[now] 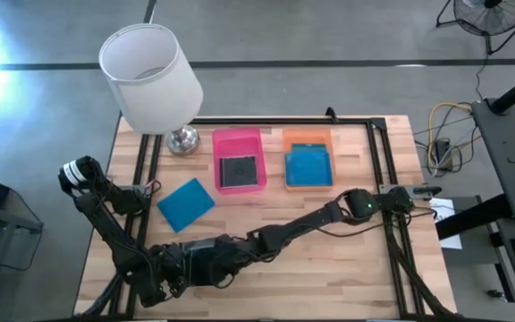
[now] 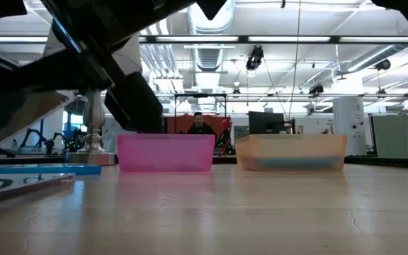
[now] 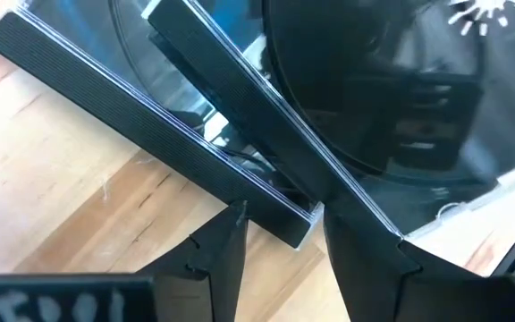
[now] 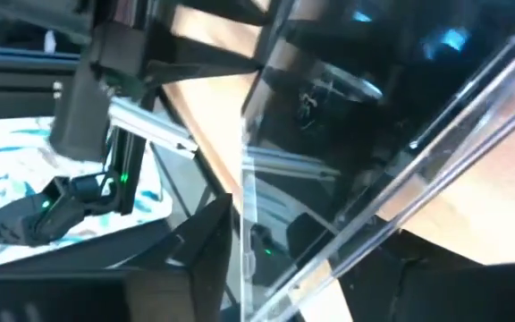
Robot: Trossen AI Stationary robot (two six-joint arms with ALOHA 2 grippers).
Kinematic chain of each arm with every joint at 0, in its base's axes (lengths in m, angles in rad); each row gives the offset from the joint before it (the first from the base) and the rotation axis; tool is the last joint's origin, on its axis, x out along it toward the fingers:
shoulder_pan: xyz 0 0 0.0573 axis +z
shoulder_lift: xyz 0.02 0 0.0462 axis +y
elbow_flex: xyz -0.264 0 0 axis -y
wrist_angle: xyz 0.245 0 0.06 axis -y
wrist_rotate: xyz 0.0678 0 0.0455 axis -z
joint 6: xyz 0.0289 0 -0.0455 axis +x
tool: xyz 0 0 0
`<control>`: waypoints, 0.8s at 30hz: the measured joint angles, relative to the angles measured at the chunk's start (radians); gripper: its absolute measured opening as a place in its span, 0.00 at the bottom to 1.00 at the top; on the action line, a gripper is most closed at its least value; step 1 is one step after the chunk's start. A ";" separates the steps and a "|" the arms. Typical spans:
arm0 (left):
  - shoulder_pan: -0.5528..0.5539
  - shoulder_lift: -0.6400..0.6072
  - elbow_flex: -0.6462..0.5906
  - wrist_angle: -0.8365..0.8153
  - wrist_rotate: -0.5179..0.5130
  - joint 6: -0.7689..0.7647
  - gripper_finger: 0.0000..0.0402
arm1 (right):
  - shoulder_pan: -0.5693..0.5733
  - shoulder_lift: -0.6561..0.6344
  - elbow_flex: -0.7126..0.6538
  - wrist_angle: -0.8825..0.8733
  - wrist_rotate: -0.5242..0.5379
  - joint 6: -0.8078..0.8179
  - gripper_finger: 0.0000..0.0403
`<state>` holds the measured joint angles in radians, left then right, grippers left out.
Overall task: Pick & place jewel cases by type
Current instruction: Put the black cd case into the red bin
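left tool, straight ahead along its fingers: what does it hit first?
The clear jewel case. In the left wrist view its dark spine edge lies directly ahead of the open left tool, seemingly almost between the fingertips. Depth is unclear, so I can't tell whether contact is already made.

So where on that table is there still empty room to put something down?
Bare wood lies right of the orange tray, out to the table edge, and along the near right. The near left is crowded: both grippers meet there by the loose blue case.

Blue case [image 1: 186, 203] on table; clear case [image 3: 240, 125] — tilted.
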<state>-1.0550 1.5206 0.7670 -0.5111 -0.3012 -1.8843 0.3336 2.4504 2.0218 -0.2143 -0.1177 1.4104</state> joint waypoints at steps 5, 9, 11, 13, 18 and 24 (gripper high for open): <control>0.000 0.002 0.012 -0.005 -0.015 0.002 0.35 | -0.002 -0.002 0.012 -0.024 0.001 -0.013 0.28; 0.000 0.004 0.038 -0.046 -0.035 0.017 0.35 | -0.001 -0.004 0.014 -0.042 0.029 -0.020 0.18; 0.000 0.004 0.059 -0.088 -0.056 0.017 0.35 | -0.004 -0.007 0.014 -0.070 0.052 -0.018 0.13; 0.000 0.004 0.081 -0.134 -0.071 0.018 0.35 | -0.007 -0.011 0.014 -0.081 0.062 -0.018 0.10; -0.010 0.003 0.148 -0.267 -0.131 0.029 0.35 | -0.010 -0.050 0.013 -0.111 0.136 -0.026 0.06; -0.013 0.002 0.234 -0.438 -0.222 0.031 0.35 | -0.035 -0.107 0.011 -0.157 0.184 -0.027 0.06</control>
<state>-1.0683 1.5230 1.0005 -0.9493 -0.5234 -1.8537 0.2983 2.3431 2.0323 -0.3714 0.0661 1.3835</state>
